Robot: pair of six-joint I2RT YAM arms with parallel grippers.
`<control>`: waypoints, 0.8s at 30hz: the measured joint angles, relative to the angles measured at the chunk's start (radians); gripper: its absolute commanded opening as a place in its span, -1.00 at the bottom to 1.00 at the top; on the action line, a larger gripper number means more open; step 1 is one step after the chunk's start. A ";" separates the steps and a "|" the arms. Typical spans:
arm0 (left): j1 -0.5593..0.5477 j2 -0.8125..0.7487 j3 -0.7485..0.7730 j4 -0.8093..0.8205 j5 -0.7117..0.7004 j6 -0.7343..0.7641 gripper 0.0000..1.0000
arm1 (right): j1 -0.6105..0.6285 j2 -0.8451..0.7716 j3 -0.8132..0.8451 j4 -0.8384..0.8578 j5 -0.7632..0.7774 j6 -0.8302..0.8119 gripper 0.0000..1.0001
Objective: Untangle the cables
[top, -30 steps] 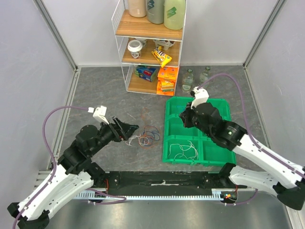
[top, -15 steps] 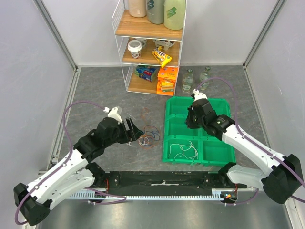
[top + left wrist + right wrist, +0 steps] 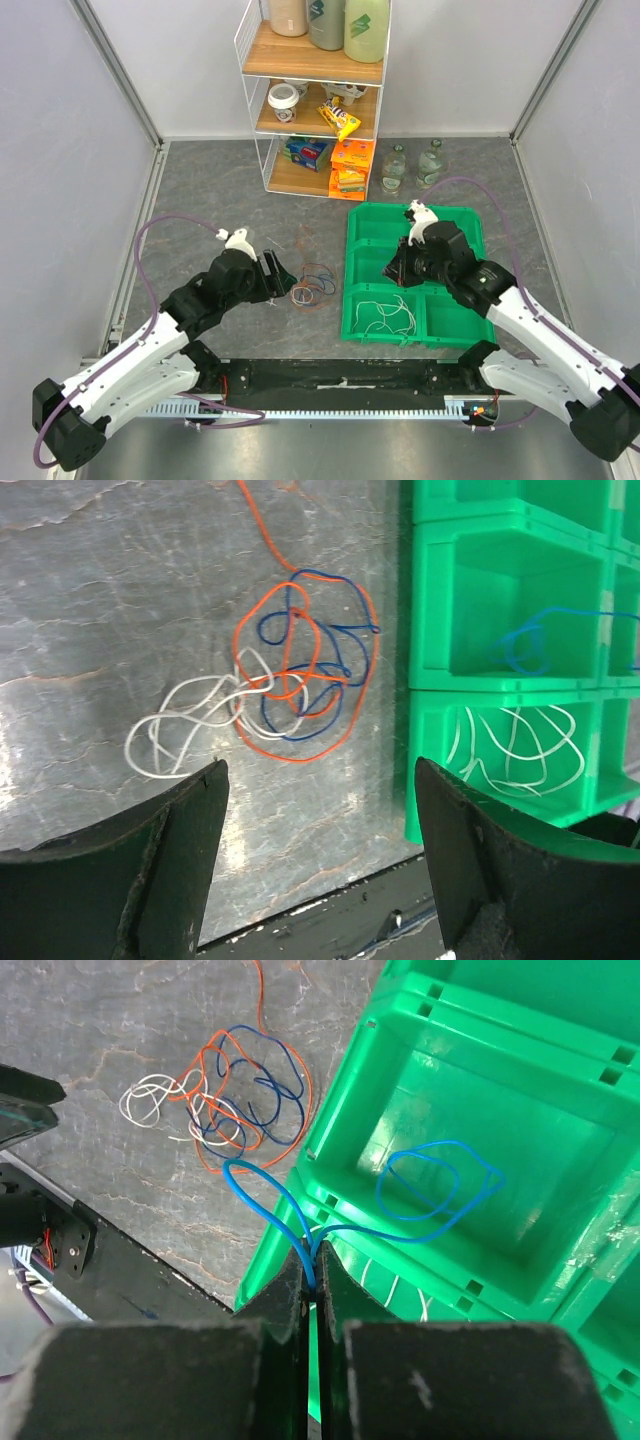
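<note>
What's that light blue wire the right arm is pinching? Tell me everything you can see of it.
The light blue cable is a thin, smooth, flexible wire, plastic-coated by its look. The right end effector is shut on it, pinching it partway along. From there one part curls in loops inside a compartment of the green tray; another loop arches out over the tray's rim.

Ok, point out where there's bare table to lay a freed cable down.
Bare table lies left of the shelf and right of the green tray. Crowded: the tangle between the open left gripper and the tray, where the right gripper pinches a blue cable.
</note>
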 measured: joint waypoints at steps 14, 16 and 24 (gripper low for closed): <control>0.000 0.000 -0.061 0.000 -0.070 -0.032 0.79 | 0.000 0.188 0.049 -0.054 0.095 -0.094 0.42; 0.000 -0.001 -0.061 -0.008 -0.071 -0.032 0.81 | 0.000 0.180 0.058 -0.064 0.102 -0.112 0.52; 0.000 -0.017 -0.076 0.010 -0.093 -0.030 0.38 | 0.000 -0.065 0.059 -0.139 0.088 -0.151 0.52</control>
